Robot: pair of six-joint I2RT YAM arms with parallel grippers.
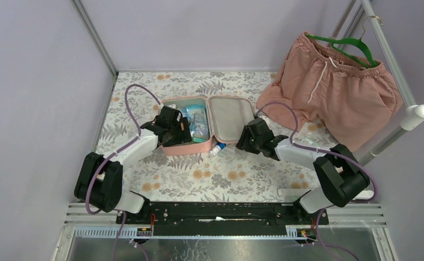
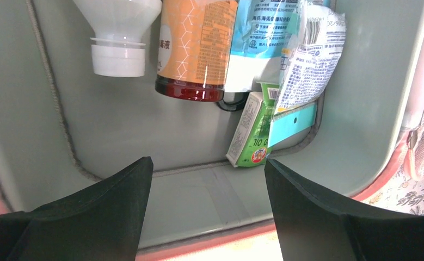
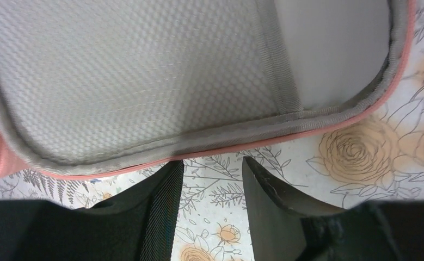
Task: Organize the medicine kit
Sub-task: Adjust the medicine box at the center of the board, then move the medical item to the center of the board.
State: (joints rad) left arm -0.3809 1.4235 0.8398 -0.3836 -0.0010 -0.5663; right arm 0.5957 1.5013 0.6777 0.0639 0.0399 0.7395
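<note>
The pink medicine kit (image 1: 228, 117) lies open flat on the flowered cloth. Its left half holds a white bottle (image 2: 120, 32), an orange-labelled brown bottle (image 2: 196, 49), a green box (image 2: 250, 130) and blue-and-white sachets (image 2: 307, 60). My left gripper (image 1: 172, 130) hovers over the near end of that half. In the left wrist view the left gripper (image 2: 207, 163) is open above bare grey lining (image 2: 117, 125). My right gripper (image 1: 247, 138) sits at the near edge of the mesh-lined lid (image 3: 133, 70). The right gripper (image 3: 212, 163) is open over the cloth, holding nothing.
A small white tube with a blue cap (image 1: 216, 149) lies on the cloth just in front of the kit. Pink shorts (image 1: 335, 87) on a green hanger (image 1: 351, 46) drape over the back right. A white pole (image 1: 400, 130) slants along the right side.
</note>
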